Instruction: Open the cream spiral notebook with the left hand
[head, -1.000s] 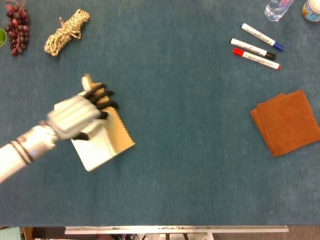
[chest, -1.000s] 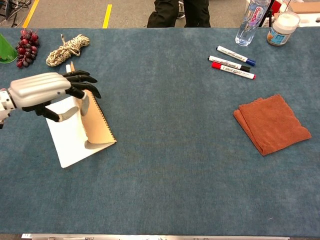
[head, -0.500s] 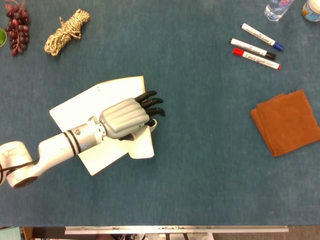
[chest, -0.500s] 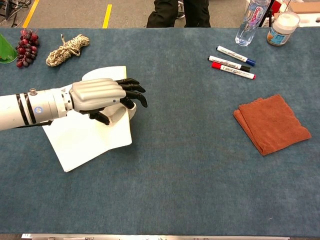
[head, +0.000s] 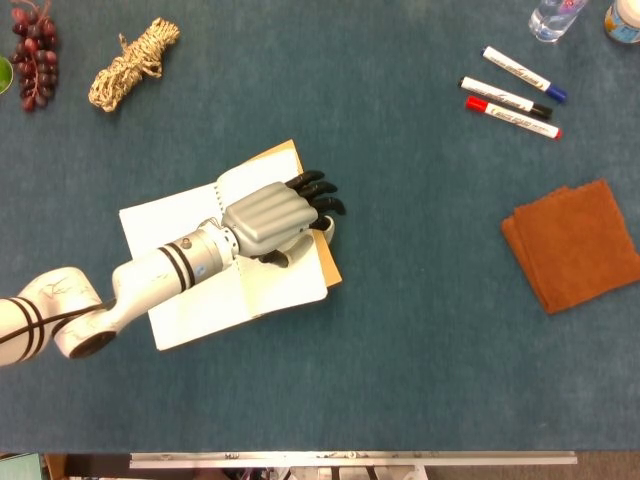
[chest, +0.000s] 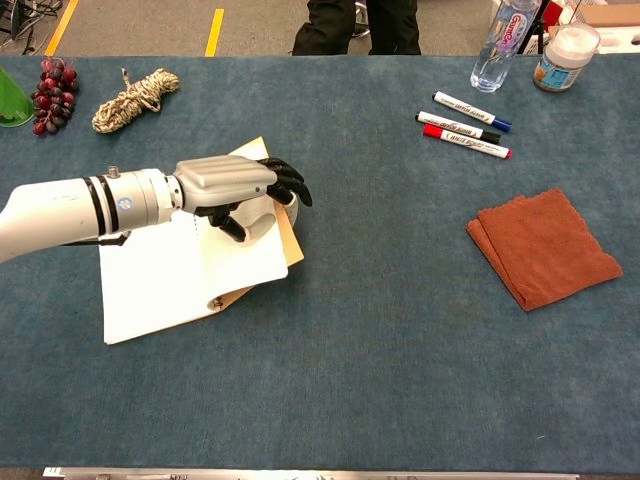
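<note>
1. Notebook (head: 200, 290) lies open, blank pages up, toward counter (head: 400, 330) left edge.
2. Left robot hand (head: 275, 215) rests on right-hand page, fingers curled; held or only pressed, cannot tell.
3. Chest view alone shows bottle (chest: 500, 40) label; wording unreadable.

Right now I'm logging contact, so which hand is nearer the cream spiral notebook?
Left. The left hand lies on the open cream spiral notebook, fingers curled over a page at its right side. The right hand appears in neither view.
</note>
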